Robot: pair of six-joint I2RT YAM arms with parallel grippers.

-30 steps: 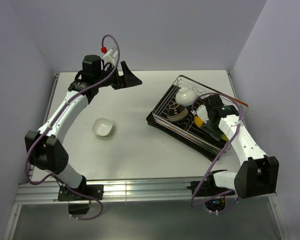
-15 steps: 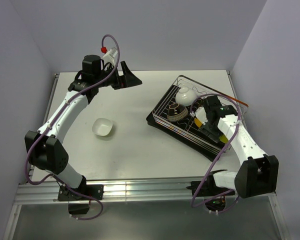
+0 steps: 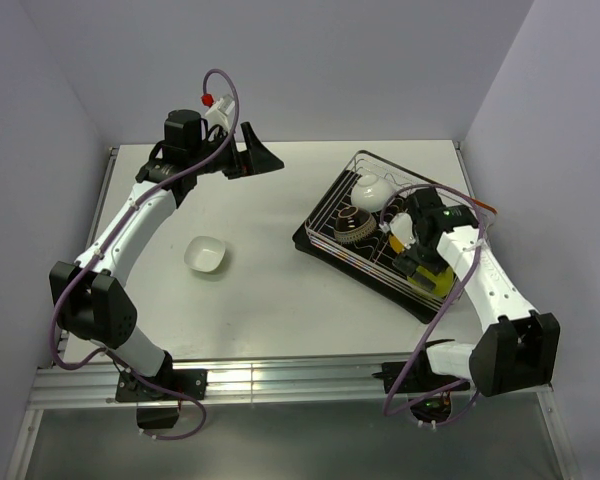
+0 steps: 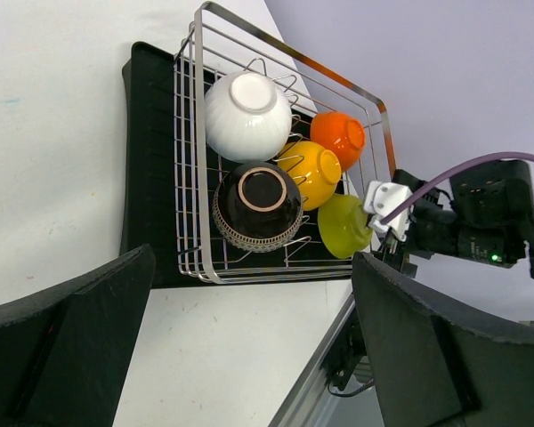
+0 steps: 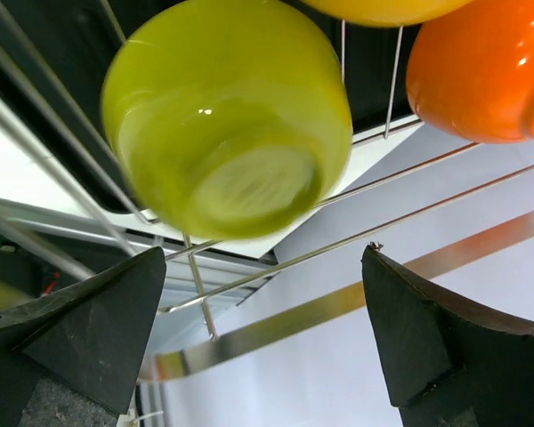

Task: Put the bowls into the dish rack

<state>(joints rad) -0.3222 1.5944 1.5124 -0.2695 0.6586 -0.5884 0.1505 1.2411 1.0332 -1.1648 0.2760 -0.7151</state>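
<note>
The dish rack [image 3: 325, 212] stands at the right of the table. In the left wrist view the dish rack [image 4: 196, 160] holds a white bowl [image 4: 247, 116], a dark ribbed bowl [image 4: 258, 206], a yellow-orange bowl [image 4: 310, 171], an orange bowl [image 4: 338, 138] and a lime green bowl [image 4: 344, 224], all bottom up or tilted. My right gripper [image 3: 420, 265] hangs open over the rack's near end. The lime green bowl [image 5: 227, 120] lies on the wires, clear of the right gripper [image 5: 267, 329]. One white bowl [image 3: 206, 254] sits upright on the table. My left gripper [image 3: 262, 158] is open and empty at the back.
The rack's wire rim [image 5: 338, 240] and dividers run close under my right fingers. The side wall rises just right of the rack. The table's metal front rail [image 3: 280, 380] runs along the near edge.
My right gripper has opened wide and let go of the lime green bowl, which now rests in the rack. The left arm has not moved.
</note>
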